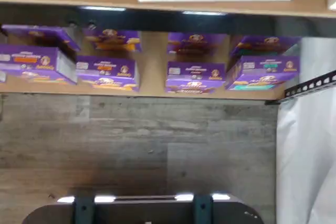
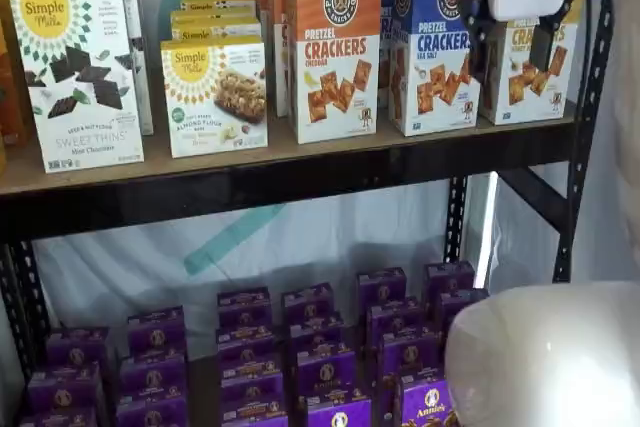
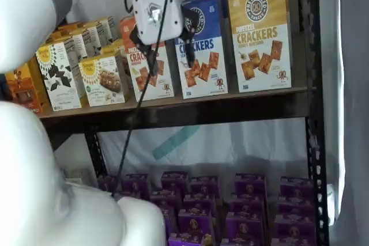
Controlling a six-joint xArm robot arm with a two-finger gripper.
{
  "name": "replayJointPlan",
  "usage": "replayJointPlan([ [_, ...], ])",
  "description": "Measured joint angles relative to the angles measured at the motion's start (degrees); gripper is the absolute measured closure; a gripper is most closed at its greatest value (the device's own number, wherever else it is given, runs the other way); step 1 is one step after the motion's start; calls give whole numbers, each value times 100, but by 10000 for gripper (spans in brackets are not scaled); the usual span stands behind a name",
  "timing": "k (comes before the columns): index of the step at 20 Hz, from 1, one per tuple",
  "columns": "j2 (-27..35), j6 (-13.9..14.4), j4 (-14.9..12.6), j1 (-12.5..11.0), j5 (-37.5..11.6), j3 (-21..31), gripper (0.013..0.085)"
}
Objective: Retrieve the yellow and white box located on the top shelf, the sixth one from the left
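Showing in full only in a shelf view: the tall yellow and white box (image 3: pixel 260 37), reading "PRETZEL CRACKERS", standing at the right end of the brown top shelf (image 3: pixel 230 105) beside a blue "CRACKERS" carton (image 3: pixel 202 47). Showing only partly elsewhere, half hidden behind the white-bodied gripper (image 2: pixel 507 39). Hanging in front of the cartons in both shelf views, black fingers (image 3: pixel 188 46) spread apart, holding nothing. Appearing in the wrist view: purple boxes (image 1: pixel 107 72) lying below, labels too blurred for reading.
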Motion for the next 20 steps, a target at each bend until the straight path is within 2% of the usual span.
replayJointPlan([
  [6, 323, -827, 147, -888, -491, -163, 130],
  [10, 619, -1273, 274, -1370, -741, -385, 130],
  [13, 846, -1503, 349, -1615, -862, -565, 130],
  [20, 1260, -1778, 468, -1912, -1108, -894, 130],
])
